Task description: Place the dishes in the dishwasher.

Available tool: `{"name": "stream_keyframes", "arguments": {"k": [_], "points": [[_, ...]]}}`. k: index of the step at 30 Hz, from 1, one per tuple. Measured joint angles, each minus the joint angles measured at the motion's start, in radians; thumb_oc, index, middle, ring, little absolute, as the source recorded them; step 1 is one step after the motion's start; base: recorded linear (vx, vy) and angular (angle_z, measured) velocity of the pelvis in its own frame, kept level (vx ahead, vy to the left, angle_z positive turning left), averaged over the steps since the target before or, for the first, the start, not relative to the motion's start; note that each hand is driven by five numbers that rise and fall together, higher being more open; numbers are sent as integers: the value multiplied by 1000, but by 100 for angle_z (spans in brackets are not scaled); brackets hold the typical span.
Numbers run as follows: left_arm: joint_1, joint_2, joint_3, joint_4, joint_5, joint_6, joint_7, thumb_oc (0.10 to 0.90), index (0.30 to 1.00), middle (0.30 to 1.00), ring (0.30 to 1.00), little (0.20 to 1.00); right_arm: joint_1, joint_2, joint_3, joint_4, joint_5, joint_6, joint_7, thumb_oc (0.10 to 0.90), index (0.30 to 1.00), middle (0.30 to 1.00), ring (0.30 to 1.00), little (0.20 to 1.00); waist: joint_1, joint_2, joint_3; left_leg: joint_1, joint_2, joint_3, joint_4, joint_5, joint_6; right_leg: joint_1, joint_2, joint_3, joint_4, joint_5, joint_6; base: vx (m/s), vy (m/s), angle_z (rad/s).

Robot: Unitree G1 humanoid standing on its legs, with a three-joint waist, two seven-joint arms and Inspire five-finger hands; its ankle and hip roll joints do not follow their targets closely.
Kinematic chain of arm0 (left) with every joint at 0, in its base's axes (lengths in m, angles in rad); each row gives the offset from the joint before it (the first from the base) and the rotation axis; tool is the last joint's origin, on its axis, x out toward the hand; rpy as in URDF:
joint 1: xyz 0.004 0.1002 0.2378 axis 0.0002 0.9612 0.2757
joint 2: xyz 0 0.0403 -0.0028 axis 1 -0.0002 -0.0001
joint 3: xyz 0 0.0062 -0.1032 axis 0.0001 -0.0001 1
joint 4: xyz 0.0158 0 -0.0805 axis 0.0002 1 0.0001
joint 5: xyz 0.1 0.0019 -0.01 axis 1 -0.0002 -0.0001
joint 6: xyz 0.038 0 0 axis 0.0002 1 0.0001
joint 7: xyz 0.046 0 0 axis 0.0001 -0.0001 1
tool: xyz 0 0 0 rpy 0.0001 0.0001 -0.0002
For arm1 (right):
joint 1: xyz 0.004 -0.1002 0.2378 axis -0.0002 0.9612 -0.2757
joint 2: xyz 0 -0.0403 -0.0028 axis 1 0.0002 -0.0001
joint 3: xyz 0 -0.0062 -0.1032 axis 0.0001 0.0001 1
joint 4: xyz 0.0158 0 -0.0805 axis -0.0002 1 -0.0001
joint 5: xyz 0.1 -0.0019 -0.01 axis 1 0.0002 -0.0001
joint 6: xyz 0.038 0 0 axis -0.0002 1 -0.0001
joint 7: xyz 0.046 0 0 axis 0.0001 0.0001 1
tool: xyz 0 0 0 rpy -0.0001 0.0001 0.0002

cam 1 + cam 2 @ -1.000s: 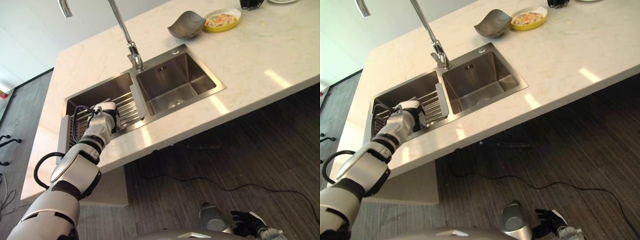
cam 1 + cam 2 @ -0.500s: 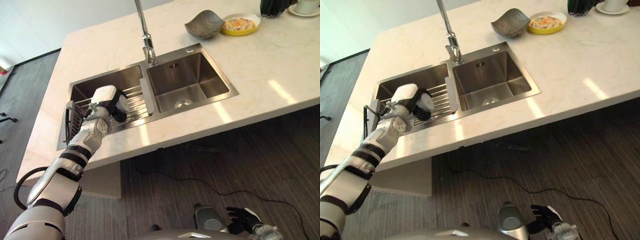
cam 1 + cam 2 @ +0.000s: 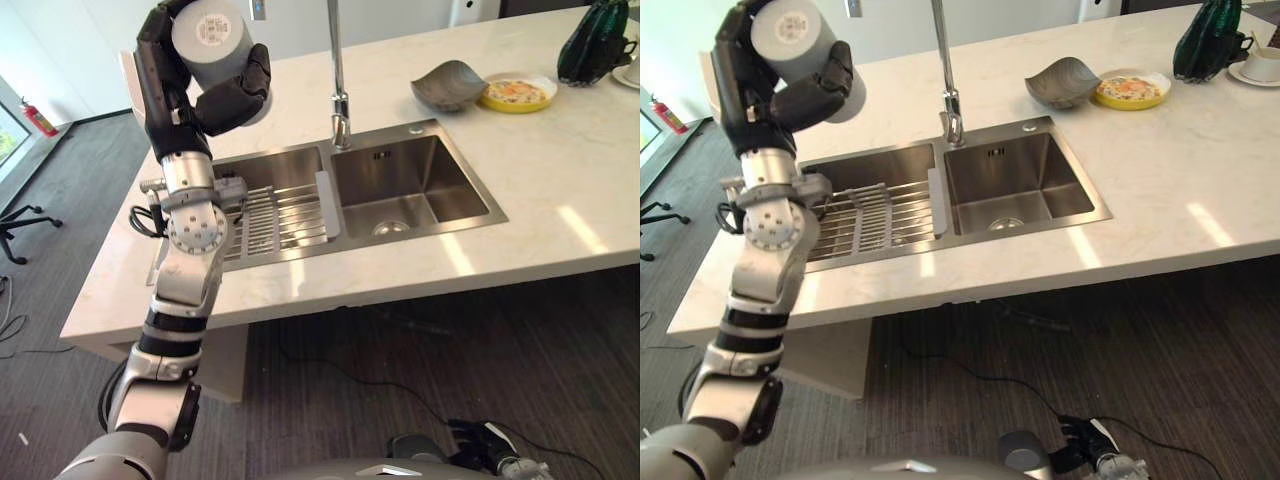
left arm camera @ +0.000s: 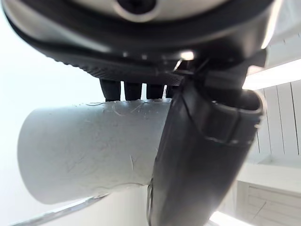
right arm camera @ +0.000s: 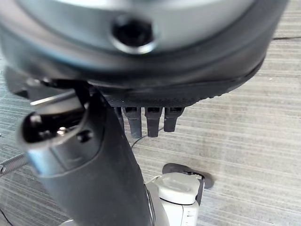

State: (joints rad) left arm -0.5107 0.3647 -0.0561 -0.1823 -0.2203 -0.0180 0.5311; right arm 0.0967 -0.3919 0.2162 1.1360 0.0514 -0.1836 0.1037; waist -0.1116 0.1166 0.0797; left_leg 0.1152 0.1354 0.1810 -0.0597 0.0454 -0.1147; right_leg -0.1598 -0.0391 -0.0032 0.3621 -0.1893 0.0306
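Raised high on an upright forearm, my left hand (image 3: 190, 85) is curled round a grey cup (image 3: 212, 37); the fingers wrap one side and the thumb (image 4: 197, 155) clamps across the other, so the cup is gripped firmly and lies tilted, its flat base turned up toward my head camera; in my left wrist view the cup's pale cylinder (image 4: 89, 150) lies sideways across the palm, the fingertips (image 4: 133, 90) showing just past its far edge. My elbow hangs low at about 7 o'clock in the head views and the wrist stands almost straight above it, so the cup is held up in the air, clear of the counter (image 3: 560, 170).

Below the wrist lies the double sink (image 3: 440, 215); its left basin carries a wire rack (image 3: 275, 215), and the tap (image 3: 338, 100) rises from the rim at about 12 o'clock of the sink. On the counter toward 2 o'clock a dark grey bowl (image 3: 449, 85) stands just beside a yellow dish (image 3: 516, 93); further out at 2 o'clock stands a dark green glass piece (image 3: 593, 45), with a white cup on a saucer (image 3: 1260, 66) next to it.

My right hand (image 3: 1087, 447) hangs low at about 5 o'clock, near the floor; its fingers (image 5: 153, 122) hang relaxed, nearly straight, holding nothing.
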Motion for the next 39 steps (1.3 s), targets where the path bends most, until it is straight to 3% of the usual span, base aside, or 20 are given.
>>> {"name": "stream_keyframes", "arguments": {"k": [6,14,16,18,19,20,21,22,23,24,25,28,29,30,32,33,34,35,37,39], "points": [[364,36,70,-120,42,22,20,400,300,300,300,300,34,10,2,13,31,-1,-26,800,900,900,900,900,65,2,-12,-69,3,-57,17,14,19,-39,-10,-48,18,-5,-8,-38,-22,25],[538,28,234,-159,215,34,108,400,300,300,300,300,67,5,23,46,29,-2,-31,800,900,900,900,900,211,-22,4,-156,-11,-179,60,25,29,-52,-43,-143,67,-45,-5,-72,-73,52],[553,-4,203,-162,244,22,107,400,300,300,300,300,79,7,43,35,30,-6,-38,800,900,900,900,900,245,-16,17,-250,-43,-312,120,69,6,-18,-35,-213,56,-48,-5,-201,-178,202],[555,-31,134,-185,280,-7,99,400,300,300,300,300,111,14,41,39,26,-12,-36,800,900,900,900,900,280,-23,44,-361,-90,-441,144,173,-40,4,-34,-288,-30,-39,-88,-121,-79,271],[583,-13,145,-188,269,15,108,400,300,300,300,300,103,13,58,36,15,0,-27,800,900,900,900,900,365,-26,45,-357,-94,-359,106,144,24,12,-49,-339,-36,-26,-93,-123,-57,206],[568,-13,144,-183,269,29,108,400,300,300,300,300,129,1,80,39,8,3,-27,800,900,900,900,900,352,-33,50,-361,-91,-261,95,45,56,44,-67,-430,-72,-19,-83,-64,-39,204],[563,-14,160,-181,272,20,118,400,300,300,300,300,116,-6,91,49,7,4,-23,800,900,900,900,900,335,-31,48,-374,-107,-232,101,52,22,76,-72,-502,-105,-14,-79,-71,-60,240],[555,-8,193,-190,272,19,125,400,300,300,300,300,105,-3,81,50,0,10,-14,800,900,900,900,900,350,-55,58,-355,-101,-97,101,48,20,92,-91,-581,-125,-8,-75,-15,-18,282],[517,-6,196,-184,274,25,130,400,300,300,300,300,108,15,78,54,-11,3,-22,800,900,900,900,900,281,-93,51,-356,-55,331,153,33,31,156,-115,-748,-203,14,-47,-58,25,370],[471,3,187,-185,283,20,128,400,300,300,300,300,104,41,68,57,-11,-6,-22,800,900,900,900,900,239,-122,29,-342,-41,509,207,30,40,179,-120,-812,-251,27,-37,-5,59,350],[469,23,185,-209,301,15,124,400,300,300,300,300,94,47,51,62,-12,0,-19,800,900,900,900,900,249,-134,17,-307,-19,482,204,88,40,164,-106,-744,-253,25,-32,91,152,217],[475,19,158,-226,308,14,79,400,300,300,300,300,68,69,-64,113,-28,17,-21,800,900,900,900,900,312,-132,27,-226,-61,254,145,19,102,229,-93,-642,-256,31,10,335,243,71],[492,6,123,-228,309,7,48,400,300,300,300,300,87,84,-97,129,-7,30,-19,800,900,900,900,900,299,-140,19,-223,-103,240,158,-51,80,248,-136,-676,-202,3,32,189,242,108],[500,-9,102,-229,309,2,25,400,300,300,300,300,103,72,-100,132,0,30,-21,800,900,900,900,900,296,-109,12,-195,-135,218,79,-45,123,251,-152,-701,-132,-24,41,279,345,80],[506,-31,70,-234,309,12,14,400,300,300,300,300,135,77,-186,96,53,42,-10,800,900,900,900,900,253,-122,30,-167,-170,168,83,-38,184,202,-286,-729,209,-60,85,91,106,121],[493,-63,18,-236,313,20,15,400,300,300,300,300,133,88,-255,91,125,41,2,800,900,900,900,900,191,-144,61,-125,-201,71,86,-37,197,116,-355,-591,473,20,40,77,-89,220],[475,-64,-34,-224,319,28,27,400,300,300,300,300,111,127,-303,89,172,52,-2,800,900,900,900,900,133,-135,88,-122,-198,-20,90,-31,201,34,-269,-396,555,11,43,146,-127,229],[443,-35,-109,-194,334,29,2,400,300,300,300,300,96,157,-296,87,197,51,2,800,900,900,900,900,103,-143,88,-125,-176,-56,58,-16,192,-47,-133,-226,490,-25,86,177,-225,183],[412,37,-193,-169,360,27,-56,400,300,300,300,300,63,181,-256,56,227,47,26,800,900,900,900,900,80,-163,89,-141,-164,-113,27,-22,141,-116,-30,-75,228,-52,97,114,-212,110],[426,56,-203,-160,374,26,-105,400,300,300,300,300,34,160,-236,38,247,29,16,800,900,900,900,900,81,-173,86,-118,-200,-98,25,-28,163,-122,-169,-239,-107,40,69,282,-149,63]]}}
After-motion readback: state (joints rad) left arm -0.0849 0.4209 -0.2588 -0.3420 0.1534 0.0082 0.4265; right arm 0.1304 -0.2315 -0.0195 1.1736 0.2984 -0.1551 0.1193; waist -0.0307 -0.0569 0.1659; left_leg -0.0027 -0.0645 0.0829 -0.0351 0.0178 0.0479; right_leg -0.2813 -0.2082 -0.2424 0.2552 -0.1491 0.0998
